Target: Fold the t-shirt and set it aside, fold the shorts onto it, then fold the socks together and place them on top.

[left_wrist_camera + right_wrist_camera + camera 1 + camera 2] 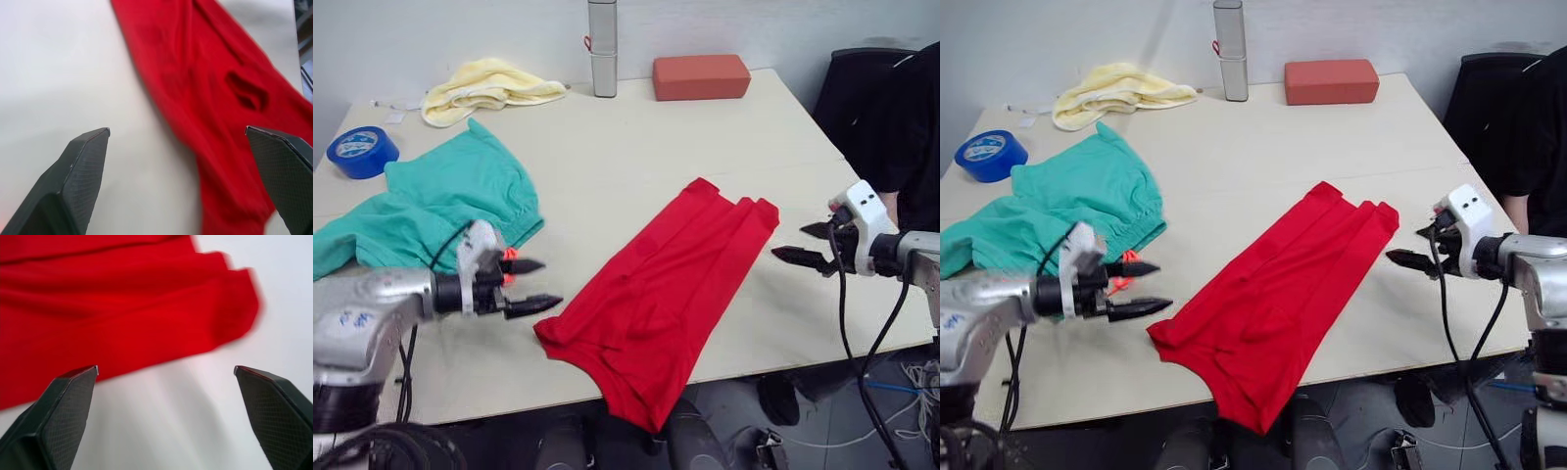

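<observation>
T-shirt (671,294): folded lengthwise into a long red strip, lying diagonally on the table (636,166); its near end hangs over the table's front edge.
Left gripper (530,286): your fingers stand wide apart, empty, just left of the t-shirt's near end, not touching it.
Right gripper (808,245): fingers spread wide, holding nothing, just right of the t-shirt's far end, apart from the cloth.
Shorts (440,201): teal, spread loosely on the left of the table, behind your left gripper.
Yellow cloth (484,86): bunched at the far left.
Tape roll (362,152): blue, left edge, beside the shorts.
Red block (701,76): far edge, next to a grey upright cylinder (602,47).
</observation>
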